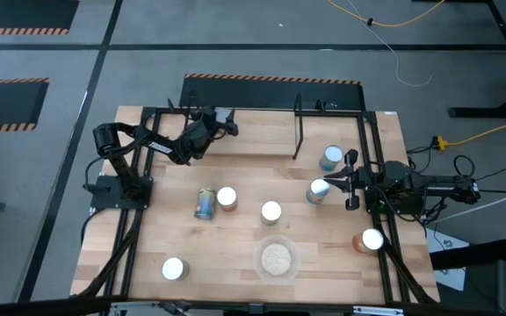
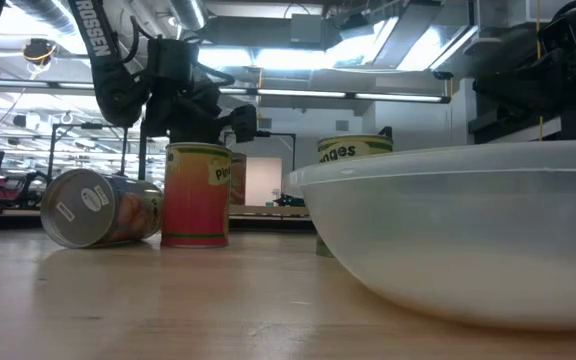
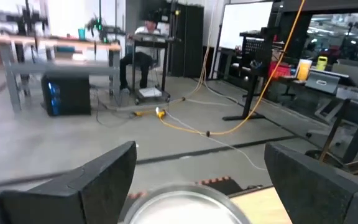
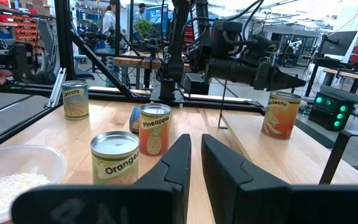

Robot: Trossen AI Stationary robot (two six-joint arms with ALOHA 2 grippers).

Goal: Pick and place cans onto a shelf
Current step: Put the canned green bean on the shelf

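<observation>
Beyond the nearly closed right end effector (image 4: 196, 163), 4 upright cans (image 4: 155, 128) and a bowl (image 4: 17, 180) stand.

The short yellow-labelled tin can (image 4: 115, 160) is showing "Orange", the taller red-and-yellow can (image 4: 155, 128) "Pineapple", the pale green-labelled can (image 4: 75, 99) "carrots", and the orange-labelled can (image 4: 280, 114) "beans".

Bowl (image 1: 277, 259) at table's (image 1: 235, 140) front — cans (image 1: 271, 211) scattered behind it

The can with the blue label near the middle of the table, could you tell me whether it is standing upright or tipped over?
Tipped over: the blue can lies on its side, its label showing from above and its round end facing the low view.
</observation>
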